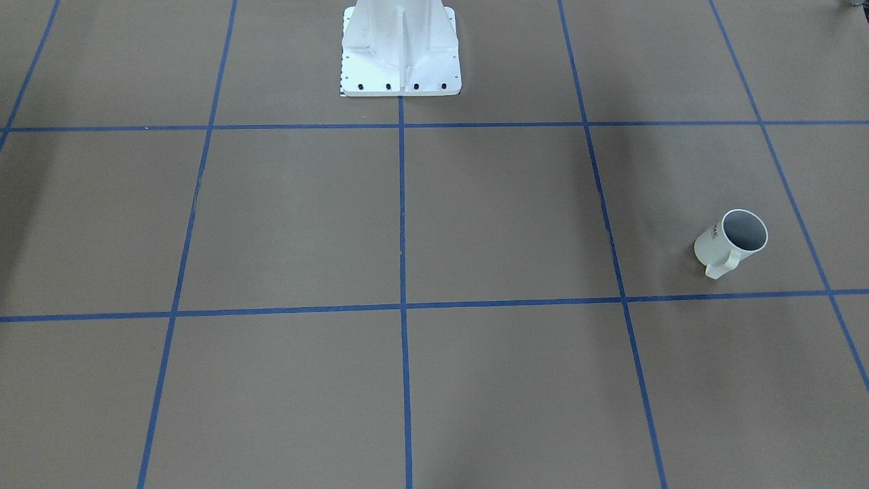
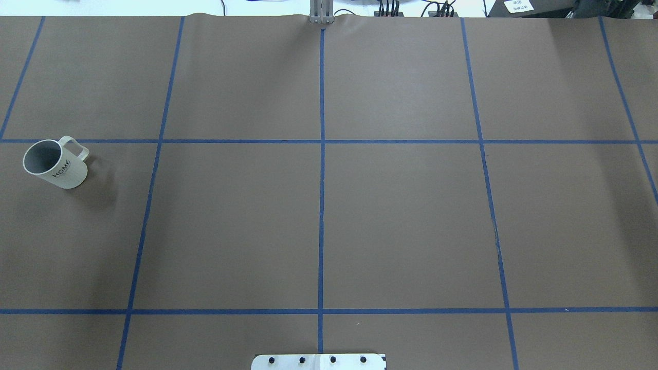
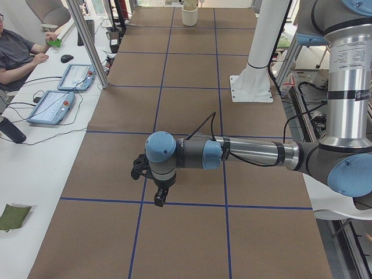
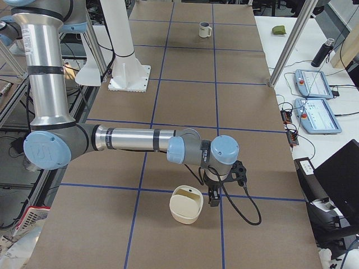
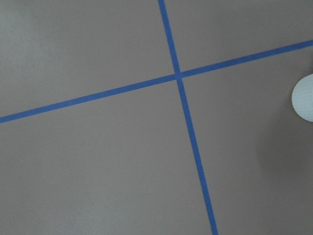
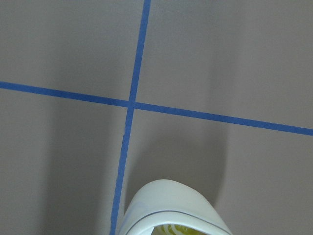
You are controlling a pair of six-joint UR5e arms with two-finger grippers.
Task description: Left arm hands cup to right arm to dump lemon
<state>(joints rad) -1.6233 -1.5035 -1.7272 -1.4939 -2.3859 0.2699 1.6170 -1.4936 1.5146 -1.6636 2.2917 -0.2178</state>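
The cup (image 2: 55,163), a white mug marked HOME, stands upright on the brown table at the robot's far left, also seen as the cup (image 1: 732,241) and the cup (image 4: 205,29). Its grey inside looks bare. The left arm's gripper (image 3: 160,195) hangs above the table and hides the cup in the exterior left view; I cannot tell whether it is open or shut. The right gripper (image 4: 214,196) points down beside a cream container (image 4: 186,204); its state is unclear too. A bit of yellow (image 6: 168,229), perhaps the lemon, shows inside that container (image 6: 171,200).
The white robot base (image 1: 400,54) stands at the table's middle edge. A person (image 3: 14,49) sits at a side bench with tablets (image 3: 51,107). Metal frame posts (image 4: 291,42) rise beside the table. A white rounded edge (image 5: 304,98) shows in the left wrist view.
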